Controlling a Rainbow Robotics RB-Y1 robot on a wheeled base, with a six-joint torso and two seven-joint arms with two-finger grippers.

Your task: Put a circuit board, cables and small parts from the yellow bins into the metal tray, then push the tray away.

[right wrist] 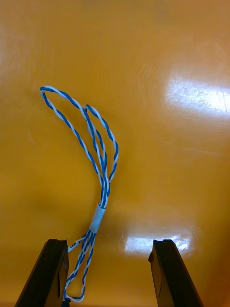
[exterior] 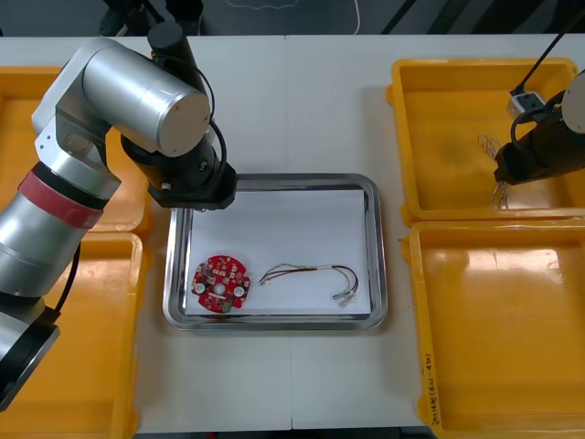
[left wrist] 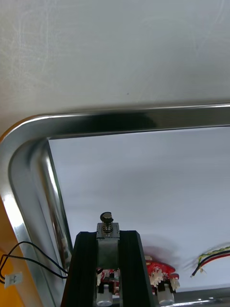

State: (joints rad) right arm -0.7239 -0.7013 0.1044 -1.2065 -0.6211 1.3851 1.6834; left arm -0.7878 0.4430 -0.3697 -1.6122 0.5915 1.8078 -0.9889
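Left gripper (left wrist: 109, 236): clamping a small metal part (left wrist: 106, 223), metal tray (left wrist: 120, 120) lying beneath.
Right gripper (right wrist: 109, 243): gaping wide, blue and white cable (right wrist: 98, 165) lying between fingers (right wrist: 48, 271).

Circuit board (left wrist: 160, 274) partly behind left claw (left wrist: 108, 236)

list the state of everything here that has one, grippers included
left gripper: shut on a small metal part, over the metal tray's far-left corner
right gripper: open, low in the far right yellow bin
metal tray: white inside, partly filled
circuit board: flat in the tray
red and yellow cable: loose in the tray, beside the board
blue and white cable: looped on the bin floor, not gripped
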